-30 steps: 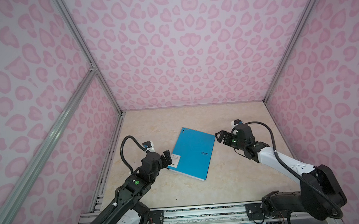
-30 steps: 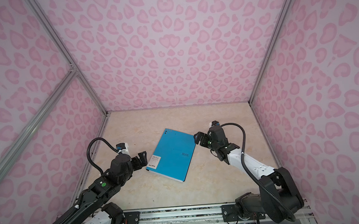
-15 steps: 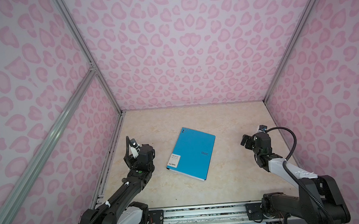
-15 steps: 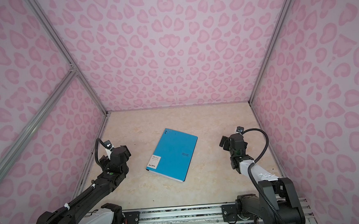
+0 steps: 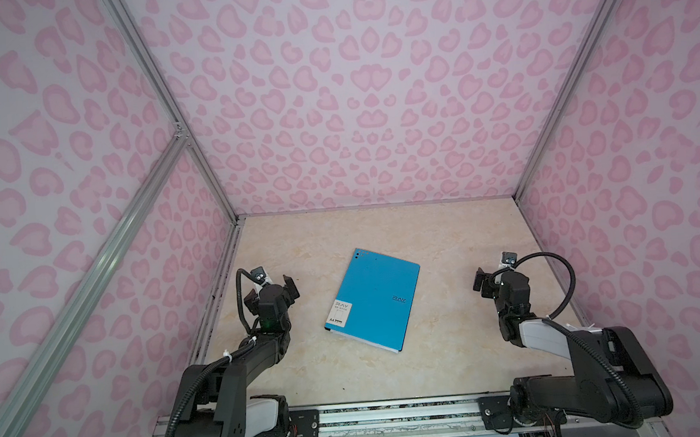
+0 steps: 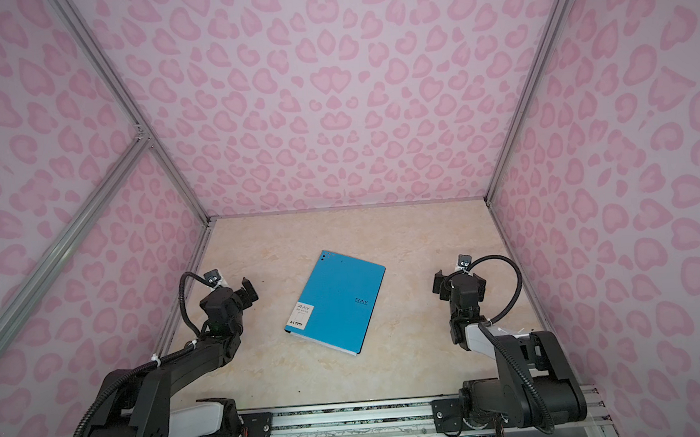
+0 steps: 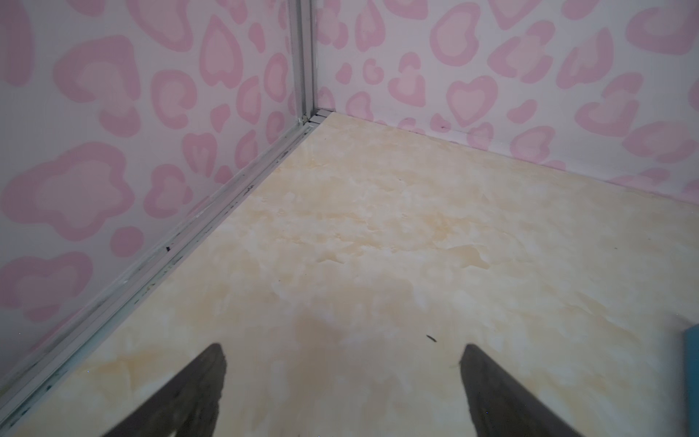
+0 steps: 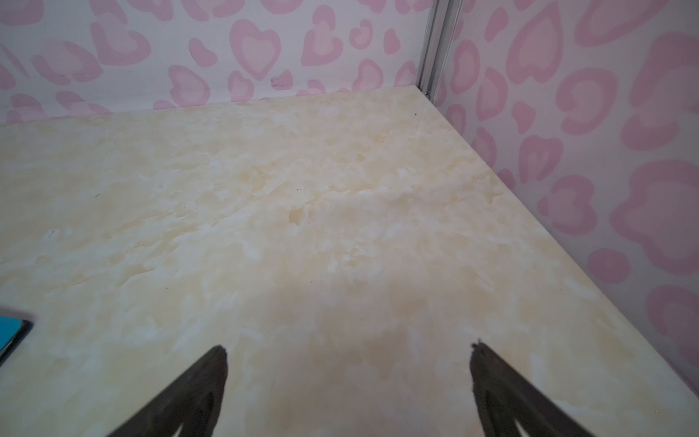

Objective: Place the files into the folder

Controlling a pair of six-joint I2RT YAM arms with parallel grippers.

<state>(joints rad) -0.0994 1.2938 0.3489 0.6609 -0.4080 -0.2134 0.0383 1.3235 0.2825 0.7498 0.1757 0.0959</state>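
Observation:
The closed blue folder lies flat mid-table in both top views, its white corner label toward the left arm. A thin pale edge runs along its near side. The files are hidden. My left gripper is raised left of the folder, apart from it, and open. Over bare table its fingertips stand wide, left gripper empty, a sliver of folder beside them. My right gripper hangs right of the folder, also apart. Right gripper is open and empty, with a folder corner in view.
The beige marbled table is boxed in by pink heart-patterned walls on three sides, with aluminium frame posts in the corners. A metal rail carrying both arm bases runs along the front edge.
Both grippers have drawn back from the folder's edges toward the sides of the table, left one leftward, right one rightward. The folder has stayed where it was.

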